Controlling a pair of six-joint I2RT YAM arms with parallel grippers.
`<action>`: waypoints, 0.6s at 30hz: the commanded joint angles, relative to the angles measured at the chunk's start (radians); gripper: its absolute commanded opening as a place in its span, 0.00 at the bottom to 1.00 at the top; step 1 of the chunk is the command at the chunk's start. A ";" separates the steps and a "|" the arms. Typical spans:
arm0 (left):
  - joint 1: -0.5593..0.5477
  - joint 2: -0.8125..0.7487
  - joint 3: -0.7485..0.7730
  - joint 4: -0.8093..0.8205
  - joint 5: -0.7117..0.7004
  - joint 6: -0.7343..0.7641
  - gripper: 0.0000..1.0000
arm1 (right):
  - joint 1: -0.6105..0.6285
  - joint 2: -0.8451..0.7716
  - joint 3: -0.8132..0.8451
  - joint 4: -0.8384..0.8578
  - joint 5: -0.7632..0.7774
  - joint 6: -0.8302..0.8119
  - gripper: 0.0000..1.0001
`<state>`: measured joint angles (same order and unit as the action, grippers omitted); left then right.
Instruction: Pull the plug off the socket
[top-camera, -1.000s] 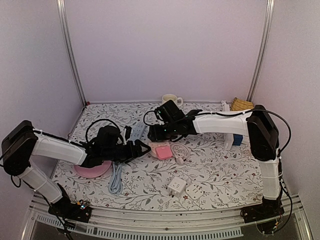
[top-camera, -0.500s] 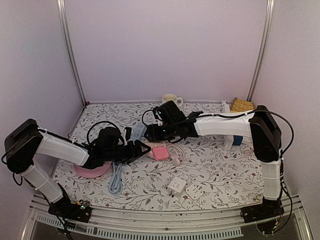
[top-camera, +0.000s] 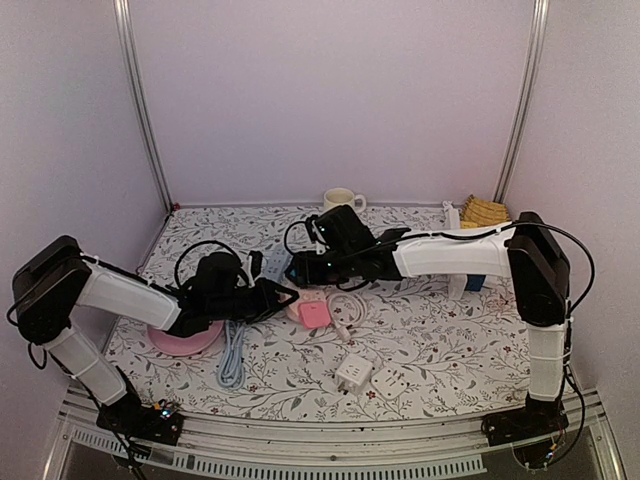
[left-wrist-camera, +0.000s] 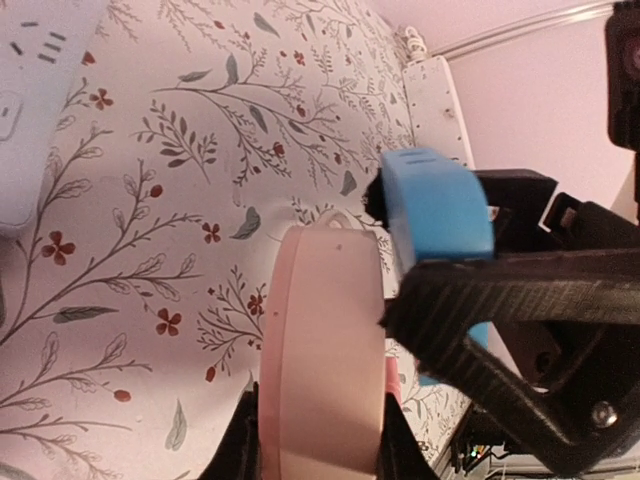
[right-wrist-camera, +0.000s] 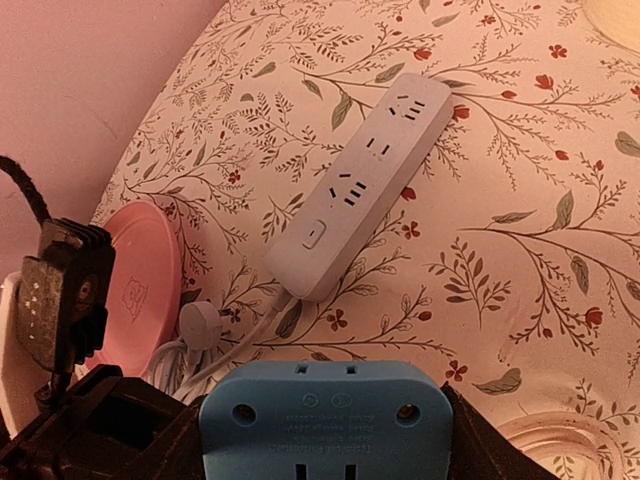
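Jaws of the left gripper are clamped narrow on the pink socket, one black finger against each of its flat sides, at the middle of the flowered table. From the other side the right gripper stands fairly wide, filled by the blue plug, which sits between its fingers. In the left wrist view the blue plug is off the pink socket, with a gap between them. A white power strip lies just beyond the two grippers, apart from both. A pink plate lies under the left arm, and a white adapter cube rests nearer the front edge
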<state>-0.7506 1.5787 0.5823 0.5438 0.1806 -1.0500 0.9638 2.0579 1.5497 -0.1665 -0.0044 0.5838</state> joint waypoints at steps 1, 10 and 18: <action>0.012 0.013 -0.004 -0.006 -0.022 -0.003 0.00 | 0.016 -0.076 0.000 0.085 -0.012 0.007 0.42; 0.043 -0.032 -0.043 -0.032 -0.054 -0.021 0.00 | 0.022 -0.169 -0.084 0.129 0.029 -0.024 0.41; 0.068 -0.100 -0.039 -0.109 -0.085 0.035 0.00 | 0.014 -0.302 -0.258 0.070 0.012 -0.042 0.42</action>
<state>-0.7113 1.5333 0.5358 0.4625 0.1333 -1.0603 0.9810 1.8393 1.3769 -0.0689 0.0124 0.5598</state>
